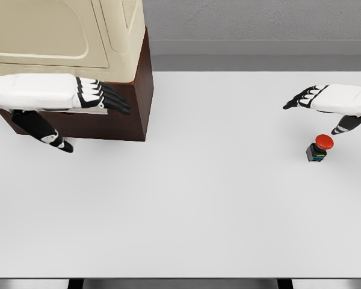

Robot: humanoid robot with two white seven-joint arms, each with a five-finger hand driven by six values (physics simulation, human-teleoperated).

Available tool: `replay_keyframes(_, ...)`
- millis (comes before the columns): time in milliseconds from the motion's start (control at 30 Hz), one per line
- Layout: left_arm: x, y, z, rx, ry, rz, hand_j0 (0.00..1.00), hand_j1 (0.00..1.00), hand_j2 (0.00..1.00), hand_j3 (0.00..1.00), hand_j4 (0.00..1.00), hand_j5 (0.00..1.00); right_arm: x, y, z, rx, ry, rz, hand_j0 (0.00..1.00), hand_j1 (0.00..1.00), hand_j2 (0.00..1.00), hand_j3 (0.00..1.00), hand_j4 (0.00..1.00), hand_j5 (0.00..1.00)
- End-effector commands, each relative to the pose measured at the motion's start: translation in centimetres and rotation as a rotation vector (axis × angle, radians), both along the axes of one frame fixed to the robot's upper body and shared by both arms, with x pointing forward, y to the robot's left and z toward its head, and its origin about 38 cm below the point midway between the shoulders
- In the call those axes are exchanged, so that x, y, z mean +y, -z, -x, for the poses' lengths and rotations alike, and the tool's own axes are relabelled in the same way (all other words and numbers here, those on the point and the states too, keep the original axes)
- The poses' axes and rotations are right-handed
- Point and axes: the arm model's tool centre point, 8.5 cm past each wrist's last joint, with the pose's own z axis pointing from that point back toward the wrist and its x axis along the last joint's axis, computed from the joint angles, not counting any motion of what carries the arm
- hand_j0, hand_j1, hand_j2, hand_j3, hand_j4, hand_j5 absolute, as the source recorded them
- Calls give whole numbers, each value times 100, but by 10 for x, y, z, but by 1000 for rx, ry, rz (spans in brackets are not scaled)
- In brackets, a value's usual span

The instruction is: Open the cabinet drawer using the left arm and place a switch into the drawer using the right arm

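Left robot hand (99,96) hides the drawer handle — cabinet (78,42) top cropped.

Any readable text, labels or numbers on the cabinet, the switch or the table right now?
None readable.
Cabinet: plain cream panels and brown side, no lettering.
Switch: red button on a dark base with small coloured marks, too small to read.
Table: bare white surface, no markings.

The white table (186,198) carries 2 things: a brown-and-cream cabinet (117,66) far left, a red-capped switch (319,148) right.
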Motion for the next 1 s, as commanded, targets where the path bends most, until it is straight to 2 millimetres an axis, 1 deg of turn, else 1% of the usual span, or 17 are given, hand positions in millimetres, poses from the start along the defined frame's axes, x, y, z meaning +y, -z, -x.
replay_keyframes(0, 8, 5, 3, 35, -21, 1, 100, 100, 100, 100, 100, 100, 0, 0, 0, 2, 3, -4, 100, 100, 100, 100, 100, 100)
replay_keyframes(167, 11, -1, 3, 35, -30, 22, 100, 100, 100, 100, 100, 100, -7, -3, 0, -3, 19, 0, 100, 100, 100, 100, 100, 100)
replay_keyframes(267, 15, -17, 4, -1, -41, 61, 100, 100, 100, 100, 100, 100, -9, -6, 0, -7, 25, -2, 100, 100, 100, 100, 100, 100)
replay_keyframes(333, 21, -19, 6, -15, -57, 112, 100, 100, 100, 100, 100, 100, -9, -4, 0, -5, 23, 0, 100, 100, 100, 100, 100, 100)
replay_keyframes(367, 24, -14, 7, -8, -66, 134, 100, 100, 100, 100, 100, 100, -7, -4, 1, -4, 15, 1, 100, 100, 100, 100, 100, 100)
replay_keyframes(467, 26, -15, 7, -11, -72, 138, 100, 100, 100, 100, 100, 100, -13, -1, 12, 11, 11, 28, 100, 100, 100, 100, 100, 100)
replay_keyframes(600, 29, -24, 8, -38, -81, 144, 100, 100, 100, 100, 100, 100, -24, -7, 15, 6, 33, 43, 100, 100, 100, 100, 100, 100)
replay_keyframes(633, 30, -20, 8, -29, -82, 146, 100, 100, 100, 100, 100, 100, -24, -6, 15, 7, 32, 43, 100, 100, 100, 100, 100, 100)
replay_keyframes(667, 31, -16, 8, -21, -87, 140, 100, 100, 100, 100, 100, 100, -28, -7, 17, 9, 40, 52, 100, 100, 100, 100, 100, 100)
replay_keyframes(700, 31, -16, 8, -20, -88, 140, 100, 100, 100, 100, 100, 100, -30, -5, 18, 15, 42, 55, 100, 100, 100, 100, 100, 100)
replay_keyframes(733, 31, -16, 8, -18, -88, 142, 100, 100, 100, 100, 100, 100, -29, 4, 21, 35, 41, 52, 100, 100, 100, 100, 100, 100)
replay_keyframes(767, 32, -9, 9, -2, -90, 139, 100, 100, 100, 100, 100, 100, -28, 5, 22, 40, 39, 46, 100, 100, 100, 100, 100, 100)
replay_keyframes(800, 32, -9, 9, -2, -92, 136, 100, 100, 100, 100, 100, 100, -26, 6, 22, 42, 33, 45, 100, 100, 100, 100, 100, 100)
replay_keyframes(833, 33, -9, 9, -3, -95, 132, 100, 100, 100, 100, 100, 100, -24, 14, 26, 59, 25, 45, 100, 100, 100, 100, 100, 100)
replay_keyframes(900, 38, -9, 11, -2, -107, 121, 100, 100, 100, 100, 100, 100, -25, 16, 27, 64, 26, 45, 100, 100, 100, 100, 100, 100)
replay_keyframes(933, 40, -8, 8, 0, -136, 99, 100, 100, 100, 100, 100, 100, -24, 20, 28, 75, 24, 43, 100, 100, 100, 100, 100, 100)
replay_keyframes(967, 45, -12, 3, -3, -202, 87, 100, 100, 100, 100, 100, 100, -23, 27, 31, 88, 23, 41, 100, 100, 100, 100, 100, 100)
